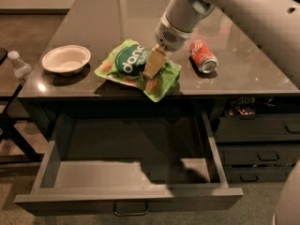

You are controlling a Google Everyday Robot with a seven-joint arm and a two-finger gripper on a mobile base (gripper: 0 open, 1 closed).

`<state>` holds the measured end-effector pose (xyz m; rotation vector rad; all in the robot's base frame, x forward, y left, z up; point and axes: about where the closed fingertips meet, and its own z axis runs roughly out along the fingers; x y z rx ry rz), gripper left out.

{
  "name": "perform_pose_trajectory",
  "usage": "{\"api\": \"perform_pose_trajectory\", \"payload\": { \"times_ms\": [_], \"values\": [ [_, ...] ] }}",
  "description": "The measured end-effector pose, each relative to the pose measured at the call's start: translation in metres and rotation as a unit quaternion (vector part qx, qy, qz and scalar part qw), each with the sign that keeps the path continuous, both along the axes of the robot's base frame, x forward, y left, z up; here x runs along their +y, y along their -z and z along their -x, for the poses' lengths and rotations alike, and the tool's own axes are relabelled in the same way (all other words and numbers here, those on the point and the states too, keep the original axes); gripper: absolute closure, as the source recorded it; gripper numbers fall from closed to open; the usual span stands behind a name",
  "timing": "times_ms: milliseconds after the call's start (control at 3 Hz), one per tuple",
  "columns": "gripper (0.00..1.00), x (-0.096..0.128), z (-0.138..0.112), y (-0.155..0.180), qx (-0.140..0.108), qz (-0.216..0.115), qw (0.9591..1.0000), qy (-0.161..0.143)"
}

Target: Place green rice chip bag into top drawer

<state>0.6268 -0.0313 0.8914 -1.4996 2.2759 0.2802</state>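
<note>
The green rice chip bag [126, 64] is held by my gripper over the dark table top near its front edge, logo up, with its right end crumpled. My gripper [151, 70] comes down from the upper right and sits on the bag's middle, its beige fingers [153, 60] pressed together on the foil. The bag is partly lifted off the table. The top drawer [129, 198] is pulled out wide below the table's front edge, with nothing in its grey inside and a small metal handle [130, 210] on its front.
A red soda can [202, 56] lies on its side to the right of the bag. A white bowl [65, 59] sits at the left of the table. A clear bottle [19, 65] stands off the left edge. Narrower stacked drawers [258, 144] are at the right.
</note>
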Motion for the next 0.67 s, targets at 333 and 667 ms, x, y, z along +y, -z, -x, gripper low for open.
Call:
{"api": "perform_pose_trajectory", "payload": {
  "times_ms": [333,667],
  "values": [
    [1.0,0.001,0.006,-0.006,0.002,-0.002,1.0,-0.009],
    [1.0,-0.008,0.037,-0.009,0.017,-0.013,0.9998,0.002]
  ]
}}
